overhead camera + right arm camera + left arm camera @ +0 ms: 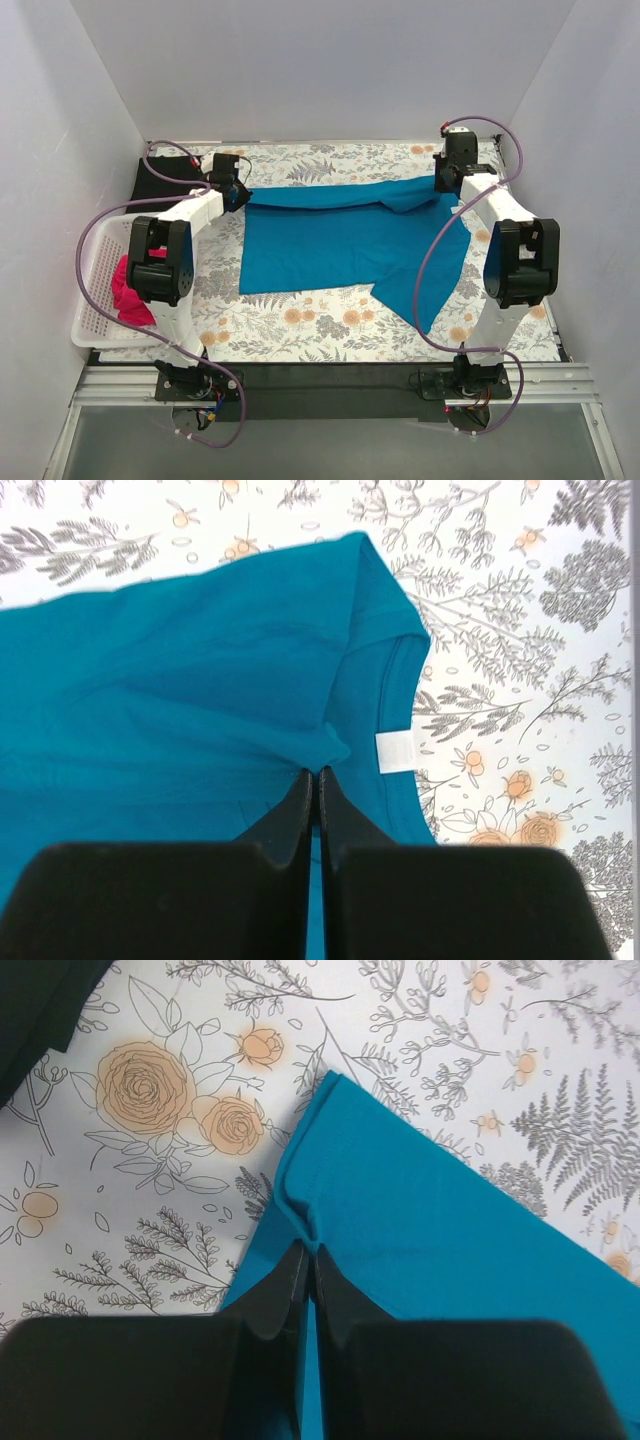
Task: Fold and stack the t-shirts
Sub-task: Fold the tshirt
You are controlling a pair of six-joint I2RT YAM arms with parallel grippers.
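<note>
The teal-blue t-shirt [340,245] lies spread across the middle of the floral cover, its far edge partly folded toward me. My left gripper [238,193] is shut on the shirt's far left edge [420,1230]. My right gripper [447,180] is shut on the shirt's far right part near the collar [250,660], beside a white neck label [396,751]. The black t-shirt [165,178] lies folded at the far left corner and shows at the top left of the left wrist view [40,1000]. The magenta-pink t-shirt [126,290] sits crumpled in the basket.
A white mesh basket [98,275] stands at the left edge of the table. White walls close in the back and both sides. Purple cables loop off both arms. One sleeve of the blue shirt [425,290] reaches toward the right arm's base.
</note>
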